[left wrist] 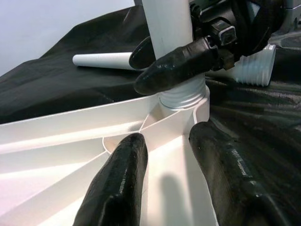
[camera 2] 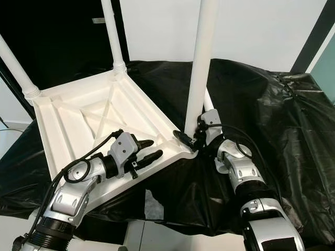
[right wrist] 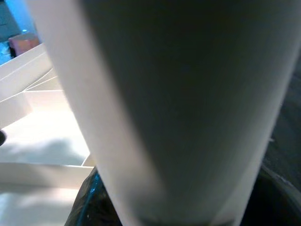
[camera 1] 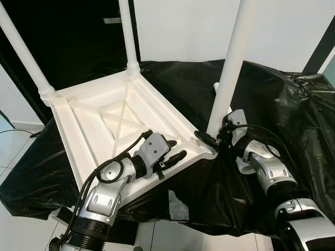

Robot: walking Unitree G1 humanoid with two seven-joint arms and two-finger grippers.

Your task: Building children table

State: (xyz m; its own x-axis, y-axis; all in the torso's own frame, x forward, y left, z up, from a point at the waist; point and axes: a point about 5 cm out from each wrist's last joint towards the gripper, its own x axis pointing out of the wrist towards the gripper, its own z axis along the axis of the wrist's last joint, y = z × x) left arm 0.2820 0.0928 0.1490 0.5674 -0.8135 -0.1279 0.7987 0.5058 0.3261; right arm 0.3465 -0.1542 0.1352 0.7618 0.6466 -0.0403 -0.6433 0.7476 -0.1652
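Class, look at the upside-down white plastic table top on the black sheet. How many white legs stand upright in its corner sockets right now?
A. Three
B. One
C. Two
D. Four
A: three white legs stand upright on the upside-down white plastic table top, at the far left corner, the far corner and the near right corner, where the right gripper closes on the leg's base; a fourth white leg lies loose on the black sheet.

No legible text, label, brand, number or sign can be made out on anything pictured here.
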